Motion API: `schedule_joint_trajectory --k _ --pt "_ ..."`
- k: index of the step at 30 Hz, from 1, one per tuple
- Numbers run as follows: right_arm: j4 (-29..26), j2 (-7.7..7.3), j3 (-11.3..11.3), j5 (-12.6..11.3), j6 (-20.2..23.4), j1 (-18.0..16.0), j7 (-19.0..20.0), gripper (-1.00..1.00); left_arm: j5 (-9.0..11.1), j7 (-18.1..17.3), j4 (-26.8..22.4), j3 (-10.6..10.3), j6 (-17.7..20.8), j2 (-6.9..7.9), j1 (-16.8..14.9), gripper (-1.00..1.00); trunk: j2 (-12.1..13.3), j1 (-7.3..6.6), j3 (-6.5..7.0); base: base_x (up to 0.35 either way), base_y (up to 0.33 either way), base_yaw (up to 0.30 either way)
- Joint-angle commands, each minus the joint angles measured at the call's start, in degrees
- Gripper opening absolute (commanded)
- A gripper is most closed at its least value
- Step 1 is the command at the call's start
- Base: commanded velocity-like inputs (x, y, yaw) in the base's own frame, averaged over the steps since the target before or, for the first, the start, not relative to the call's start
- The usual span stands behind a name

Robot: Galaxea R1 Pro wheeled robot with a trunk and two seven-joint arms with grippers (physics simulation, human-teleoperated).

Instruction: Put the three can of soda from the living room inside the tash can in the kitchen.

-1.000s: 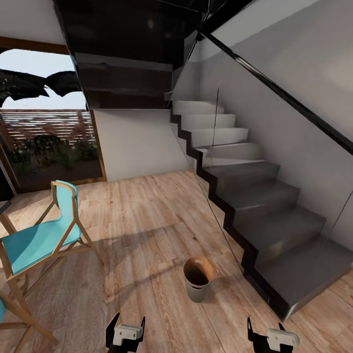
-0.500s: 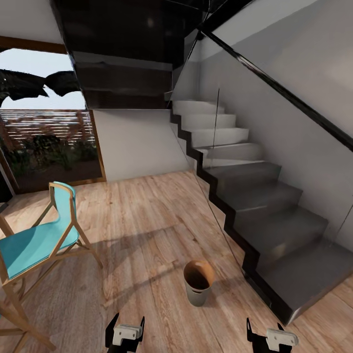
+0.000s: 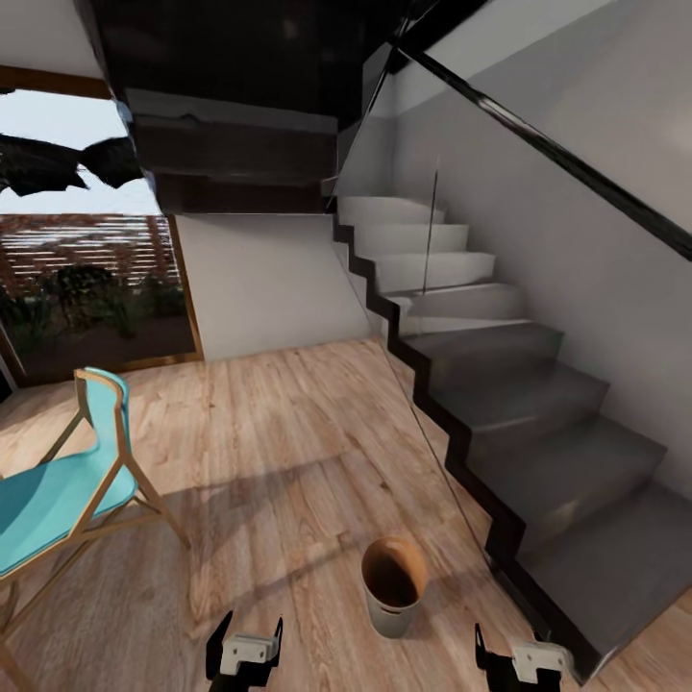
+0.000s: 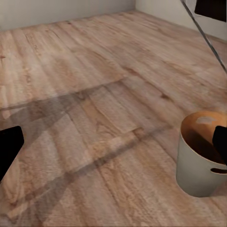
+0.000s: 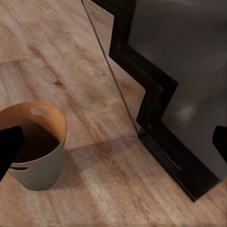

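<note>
Head view has shifted: the bin (image 3: pixel 393 584) now sits nearer, just ahead between the left end effector (image 3: pixel 246 638) and right end effector (image 3: pixel 517 646), both spread and empty. No soda cans in sight.

A pale grey trash can (image 4: pixel 201 163) with a copper-brown inside stands upright on the wood-plank floor (image 4: pixel 85 85). Long shadows cross the boards. Dark fingertips (image 4: pixel 8 149) of the left gripper sit well apart at either edge.
</note>
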Motion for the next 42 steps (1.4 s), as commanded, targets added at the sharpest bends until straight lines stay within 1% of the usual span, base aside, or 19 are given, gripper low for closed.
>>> schedule_joint_trajectory --k 1,3,4,5,6,7,8,9,10,11,14,15,21,24,27,30,33,37,42 --pt "-0.04 0.01 0.01 -0.06 1.55 -0.39 -0.01 1.00 0.00 0.02 -0.23 0.02 -0.03 0.00 0.02 1.00 0.00 0.00 0.00 0.292 0.000 0.000" --pt "-0.35 0.07 0.05 -0.13 5.66 -1.27 -0.04 1.00 0.00 0.06 -0.80 0.04 -0.07 0.00 0.04 1.00 0.00 0.00 0.00 0.231 0.000 0.000" --pt "-0.90 0.40 0.10 -0.28 13.41 -3.40 -0.08 1.00 0.00 0.10 -2.05 0.06 -0.12 0.00 0.10 1.00 0.00 0.00 0.00 0.106 0.000 0.000" --pt "-1.04 0.63 0.11 -0.32 16.28 -4.41 -0.11 1.00 0.00 0.10 -2.52 0.06 -0.14 0.02 0.11 1.00 0.00 0.00 0.00 0.085 0.000 0.000" --pt "-1.38 1.43 0.13 -0.37 27.99 -9.21 -0.22 1.00 0.00 0.09 -3.97 0.06 -0.18 0.07 0.14 1.00 0.00 0.00 0.00 0.035 0.000 0.000" --pt "-1.42 1.54 0.14 -0.39 30.99 -10.62 -0.24 1.00 0.00 0.09 -4.18 0.06 -0.19 0.07 0.14 1.00 0.00 0.00 0.00 0.028 0.000 0.000" --pt "-1.50 1.70 0.14 -0.45 37.33 -13.74 -0.22 1.00 0.00 0.08 -4.49 0.03 -0.20 0.08 0.15 1.00 0.00 0.00 0.00 0.018 0.000 0.000" --pt "-1.52 1.74 0.13 -0.50 40.59 -15.33 -0.19 1.00 0.00 0.06 -4.60 0.02 -0.21 0.08 0.15 1.00 0.00 0.00 0.00 0.014 0.000 0.000" --pt "-1.55 1.81 0.07 -0.60 47.45 -18.57 -0.01 1.00 0.00 0.04 -4.76 0.01 -0.22 0.08 0.16 1.00 0.00 0.00 0.00 0.009 0.000 0.000" --pt "-1.44 2.03 -0.05 -0.76 63.27 -26.07 0.27 1.00 0.01 0.02 -4.95 0.00 -0.22 0.12 0.16 1.00 0.00 0.00 0.00 0.003 0.000 0.000" --pt "-0.93 2.17 -0.12 -0.93 70.38 -30.25 0.42 1.00 0.01 0.01 -4.99 -0.01 -0.22 0.15 0.16 1.00 0.00 0.00 0.00 0.002 0.000 0.000" --pt "-0.04 2.21 -0.17 -1.25 74.36 -33.00 0.63 1.00 0.01 0.01 -5.04 -0.01 -0.24 0.16 0.16 1.00 0.00 0.00 0.00 0.000 0.000 0.000" --pt "7.67 1.73 -0.52 -2.47 81.65 -42.24 1.36 1.00 0.01 0.00 -5.30 -0.01 -0.30 0.18 0.18 1.00 0.00 0.00 0.00 0.000 0.000 0.000" --pt "14.78 1.36 -0.62 -2.66 82.87 -47.38 1.43 1.00 0.01 0.00 -5.65 -0.04 -0.30 0.21 0.20 1.00 0.00 0.00 0.00 0.000 0.000 0.000" --pt "25.47 0.60 -0.70 -2.69 83.66 -54.97 1.28 1.00 0.00 0.00 -6.06 -0.09 -0.31 0.25 0.23 1.00 0.00 0.00 0.00 0.000 0.000 0.000" --pt "26.95 0.58 -0.71 -2.76 83.78 -56.14 1.21 1.00 -0.01 0.00 -6.15 -0.09 -0.31 0.25 0.24 1.00 0.00 0.00 0.00 0.000 0.000 0.000" --pt "28.90 1.70 -0.67 -2.90 83.88 -57.68 1.02 1.00 -0.03 -0.03 -6.47 -0.10 -0.31 0.26 0.21 1.00 0.00 0.00 0.00 0.000 0.000 0.000" --pt "29.57 5.99 -0.67 -3.06 83.85 -58.18 0.78 1.00 -0.07 -0.08 -6.94 -0.10 -0.31 0.26 0.23 1.00 0.00 0.00 0.00 0.000 0.000 0.000" --pt "29.70 7.16 -0.69 -3.01 83.65 -58.17 0.74 1.00 -0.08 -0.07 -7.00 -0.10 -0.32 0.27 0.23 1.00 0.00 0.00 0.00 0.000 0.000 0.000"
